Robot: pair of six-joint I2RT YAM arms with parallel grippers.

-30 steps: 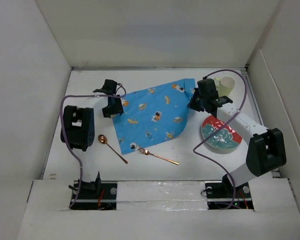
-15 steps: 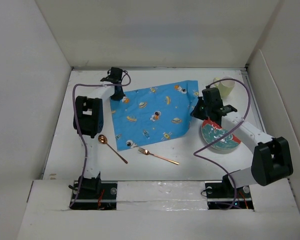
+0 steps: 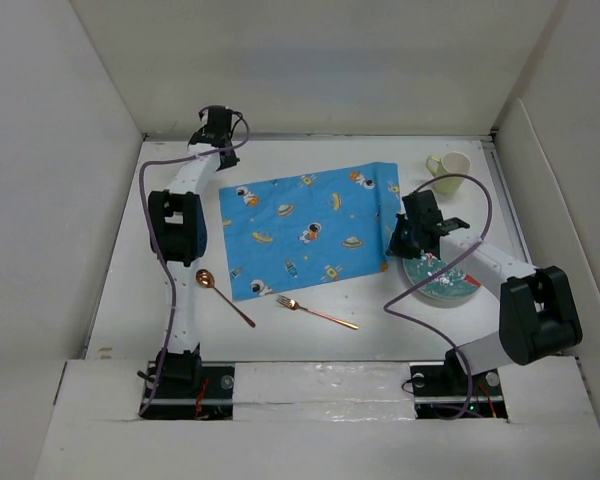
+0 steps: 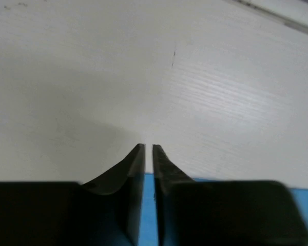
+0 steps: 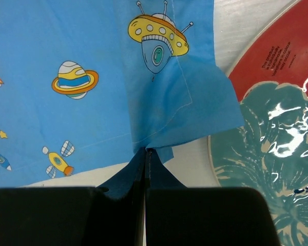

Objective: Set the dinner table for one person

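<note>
The blue cartoon-print cloth (image 3: pixel 305 235) lies spread on the white dinner table (image 3: pixel 310 160). My right gripper (image 3: pixel 397 243) is shut on the cloth's near right corner (image 5: pixel 185 113), which folds up at the fingertips (image 5: pixel 145 150) beside the red-and-teal plate (image 3: pixel 442 280). My left gripper (image 3: pixel 218 130) hangs at the back left, past the cloth's far left corner. Its jaws (image 4: pixel 148 147) stand almost together, a thin slit between them and nothing in it. Blue cloth (image 4: pixel 148 205) shows beneath.
A pale yellow cup (image 3: pixel 450 170) stands at the back right. A copper spoon (image 3: pixel 223 295) and fork (image 3: pixel 315 312) lie near the front, just off the cloth's near edge. The plate (image 5: pixel 277 128) sits close to the right of the held corner. White walls enclose the table.
The left gripper has let go of the cloth's far left corner and moved to the back left. The right gripper has drawn its corner nearer, beside the plate. The cloth now lies squarer and flatter.
</note>
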